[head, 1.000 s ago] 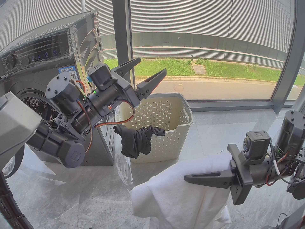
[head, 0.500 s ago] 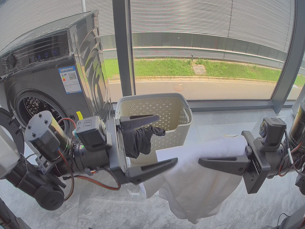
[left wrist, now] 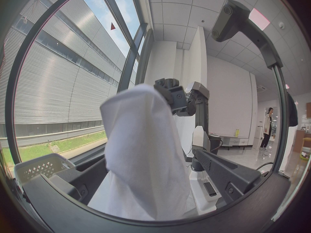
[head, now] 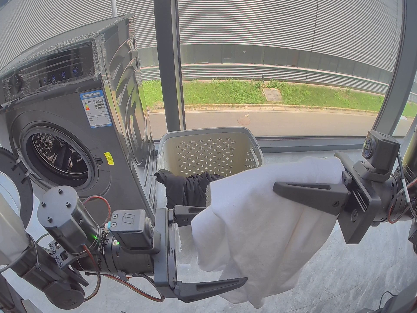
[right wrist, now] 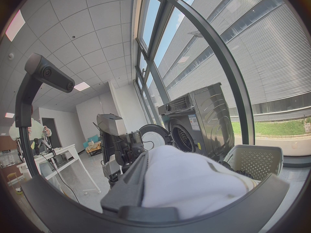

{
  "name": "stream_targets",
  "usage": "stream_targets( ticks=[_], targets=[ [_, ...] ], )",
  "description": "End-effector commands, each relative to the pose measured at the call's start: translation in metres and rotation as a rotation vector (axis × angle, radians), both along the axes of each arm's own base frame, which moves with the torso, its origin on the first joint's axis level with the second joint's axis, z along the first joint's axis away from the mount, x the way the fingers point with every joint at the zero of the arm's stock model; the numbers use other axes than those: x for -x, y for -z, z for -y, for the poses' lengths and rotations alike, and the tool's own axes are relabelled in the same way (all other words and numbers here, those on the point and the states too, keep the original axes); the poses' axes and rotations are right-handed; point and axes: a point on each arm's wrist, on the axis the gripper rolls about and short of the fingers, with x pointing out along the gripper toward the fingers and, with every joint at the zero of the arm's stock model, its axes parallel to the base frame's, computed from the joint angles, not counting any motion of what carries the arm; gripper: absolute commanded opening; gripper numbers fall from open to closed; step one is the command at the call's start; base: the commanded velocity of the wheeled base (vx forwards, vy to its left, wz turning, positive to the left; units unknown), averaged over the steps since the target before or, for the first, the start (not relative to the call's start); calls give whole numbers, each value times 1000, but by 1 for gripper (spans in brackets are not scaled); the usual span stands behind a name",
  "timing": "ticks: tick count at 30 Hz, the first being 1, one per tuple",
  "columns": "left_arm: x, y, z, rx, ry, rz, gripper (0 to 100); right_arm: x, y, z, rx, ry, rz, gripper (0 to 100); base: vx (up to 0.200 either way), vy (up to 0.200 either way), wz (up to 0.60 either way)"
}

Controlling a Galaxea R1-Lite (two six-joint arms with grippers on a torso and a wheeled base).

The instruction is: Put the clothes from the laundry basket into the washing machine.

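Note:
My right gripper (head: 282, 182) is shut on a white garment (head: 256, 222), held up in the air in front of the laundry basket (head: 208, 132); the cloth drapes down over its fingers. My left gripper (head: 217, 249) sits low and open, with the garment's hanging lower edge (left wrist: 145, 159) between its spread fingers (head: 208, 285). A black garment (head: 184, 190) hangs over the basket's front rim. The grey washing machine (head: 87, 88) stands to the left with its drum opening (head: 58, 155) uncovered and its door (head: 13, 183) swung out.
The basket stands on the marble floor (head: 304, 170) against the window, right beside the washer's side panel. A dark window post (head: 167, 53) rises behind the basket. Open floor lies to the right of it.
My left arm swung down from above the basket to low in front, coming under the white garment. My right arm lifted the garment higher, in front of the basket.

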Motion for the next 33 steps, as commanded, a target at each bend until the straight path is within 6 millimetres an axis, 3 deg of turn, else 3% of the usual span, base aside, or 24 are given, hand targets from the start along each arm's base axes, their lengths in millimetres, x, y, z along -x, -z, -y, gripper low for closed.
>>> stream_targets(
  ticks=[1,11,23,33],
  targets=[
    [-15,16,3,-30,-29,-35,100,2,-5,-1,-11,-8,13,0,0,0,0],
    [-34,22,19,-26,-32,-34,100,10,-16,-9,-50,-58,-5,0,0,0,0],
    [-13,24,49,-22,71,-38,100,0,-19,-20,-54,-65,0,0,0,0,0],
    [-27,12,73,53,1,-28,100,-1,-19,-34,-53,-92,-6,0,0,0,0]
  ],
)
